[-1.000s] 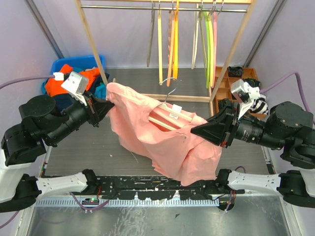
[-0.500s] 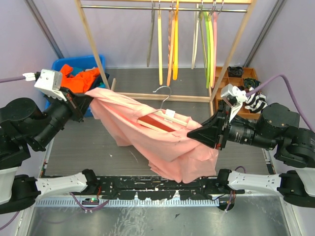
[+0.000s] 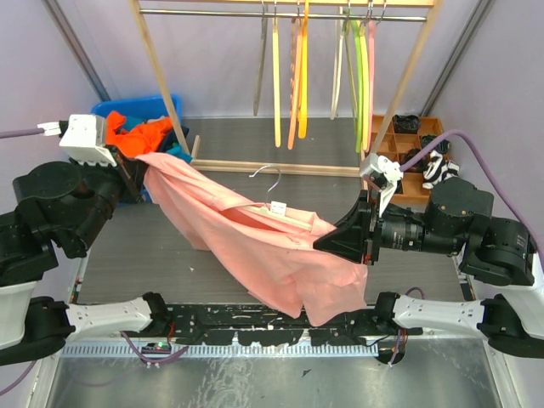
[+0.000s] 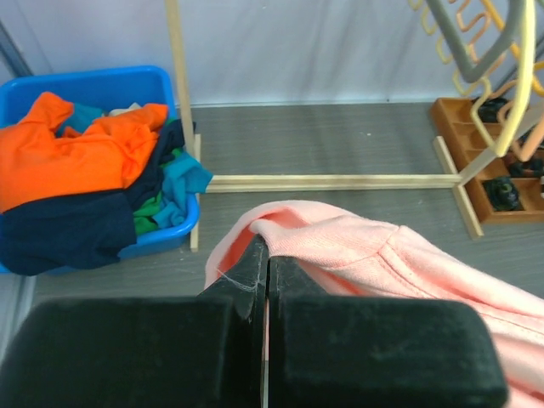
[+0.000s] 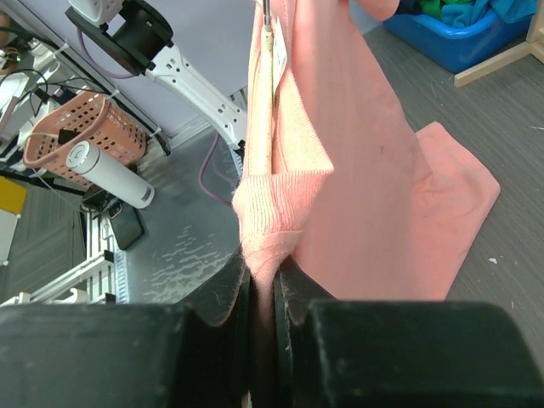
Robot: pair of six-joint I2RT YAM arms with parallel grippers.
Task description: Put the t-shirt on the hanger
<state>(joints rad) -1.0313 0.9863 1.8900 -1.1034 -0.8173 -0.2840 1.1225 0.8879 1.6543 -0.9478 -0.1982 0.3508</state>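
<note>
Top view: t-shirt [image 3: 263, 246] slung in air between both arms, above counter [image 3: 136, 255], lower hem drooping toward near edge. Hanger [image 3: 270, 178] sits inside shirt, hook sticking up out of cloth. I judge cloth is stretched so shoulders seat on hanger.

Left wrist: left jaws closed, pinching folded shirt edge. Blue bin [image 4: 174, 85] beyond. Fabric salmon-pink, soft, creased.

Right wrist: right jaws clamped on ribbed shirt edge. Cream hanger bar runs up under cloth. Can't tell if hanger end is gripped too.
</note>
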